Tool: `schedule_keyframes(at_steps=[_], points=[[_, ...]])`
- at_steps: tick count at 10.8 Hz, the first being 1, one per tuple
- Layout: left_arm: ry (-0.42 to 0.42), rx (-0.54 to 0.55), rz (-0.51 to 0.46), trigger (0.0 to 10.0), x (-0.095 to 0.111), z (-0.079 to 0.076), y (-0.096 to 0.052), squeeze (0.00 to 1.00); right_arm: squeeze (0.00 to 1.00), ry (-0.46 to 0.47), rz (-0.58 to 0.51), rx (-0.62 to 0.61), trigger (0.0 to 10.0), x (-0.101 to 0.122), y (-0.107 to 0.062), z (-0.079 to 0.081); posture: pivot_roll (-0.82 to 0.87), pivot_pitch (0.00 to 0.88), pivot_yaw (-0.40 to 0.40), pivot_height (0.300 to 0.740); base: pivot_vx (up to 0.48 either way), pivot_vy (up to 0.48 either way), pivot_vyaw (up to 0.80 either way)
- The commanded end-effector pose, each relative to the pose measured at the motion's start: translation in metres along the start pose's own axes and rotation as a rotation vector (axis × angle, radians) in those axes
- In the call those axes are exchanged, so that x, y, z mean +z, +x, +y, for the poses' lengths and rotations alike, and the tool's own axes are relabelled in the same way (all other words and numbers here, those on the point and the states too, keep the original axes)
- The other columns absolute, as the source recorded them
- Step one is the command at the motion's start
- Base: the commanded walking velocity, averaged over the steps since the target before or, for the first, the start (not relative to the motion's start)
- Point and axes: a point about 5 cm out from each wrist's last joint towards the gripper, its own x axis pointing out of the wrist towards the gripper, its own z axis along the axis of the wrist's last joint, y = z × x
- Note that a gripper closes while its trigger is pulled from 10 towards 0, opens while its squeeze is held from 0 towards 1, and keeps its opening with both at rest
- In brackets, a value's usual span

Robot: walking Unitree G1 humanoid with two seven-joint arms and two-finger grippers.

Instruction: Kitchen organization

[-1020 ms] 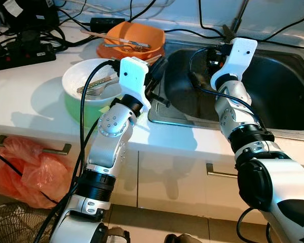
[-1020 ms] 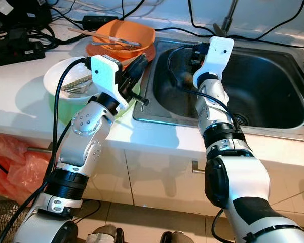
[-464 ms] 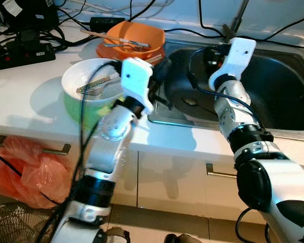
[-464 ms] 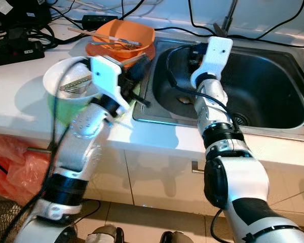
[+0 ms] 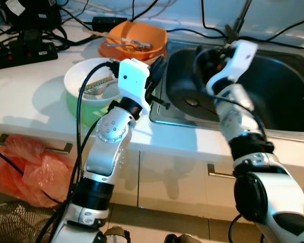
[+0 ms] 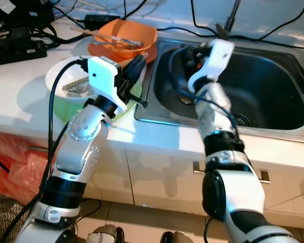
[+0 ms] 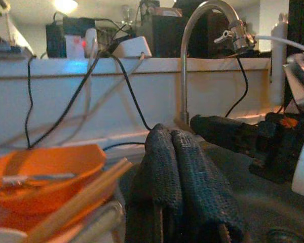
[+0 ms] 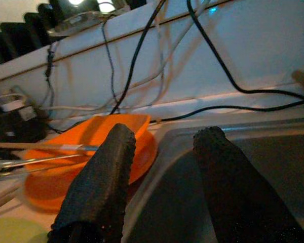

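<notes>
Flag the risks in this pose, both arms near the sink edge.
1. The left gripper, fingers shut, sits to the right of the white bowl and the orange bowl; a sideways swing could knock either one, spilling the cutlery inside.
2. The right gripper, open over the sink, points toward the orange bowl, and loose black cables run along the back wall; reaching further might snag one.

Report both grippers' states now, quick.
Left gripper: shut, holding nothing, beside the orange bowl at the sink's edge.
Right gripper: open, empty, over the sink.
</notes>
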Motion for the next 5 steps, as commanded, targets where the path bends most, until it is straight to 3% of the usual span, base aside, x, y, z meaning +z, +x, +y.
schedule_keyframes(at_steps=[1, 2, 3, 4, 5], points=[[-0.027, 0.010, 0.012, 10.0, -0.001, -0.002, -0.003, 0.00, 0.00, 0.025, 0.008, 0.021, 10.0, 0.002, -0.004, -0.003, 0.17, 0.130, -0.047, 0.740, 0.000, 0.000, 0.00], [0.075, 0.056, 0.069, 10.0, -0.008, 0.003, -0.005, 0.00, 0.00, 0.073, 0.025, 0.070, 10.0, 0.002, -0.011, -0.001, 0.16, 0.130, -0.046, 0.740, 0.000, 0.000, 0.00], [0.311, 0.087, 0.134, 10.0, -0.011, 0.013, -0.004, 0.00, 0.00, 0.072, 0.054, 0.075, 10.0, -0.005, -0.018, -0.002, 0.16, 0.129, -0.045, 0.740, 0.000, 0.000, 0.00], [0.469, 0.084, 0.151, 10.0, -0.006, 0.021, -0.002, 0.00, 0.00, 0.078, 0.071, 0.055, 10.0, -0.011, -0.021, -0.003, 0.16, 0.125, -0.041, 0.740, 0.000, 0.000, 0.00], [0.513, 0.086, 0.152, 10.0, -0.004, 0.024, -0.001, 0.00, 0.00, 0.096, 0.078, 0.053, 10.0, -0.013, -0.023, -0.003, 0.16, 0.124, -0.039, 0.740, 0.000, 0.000, 0.00]])
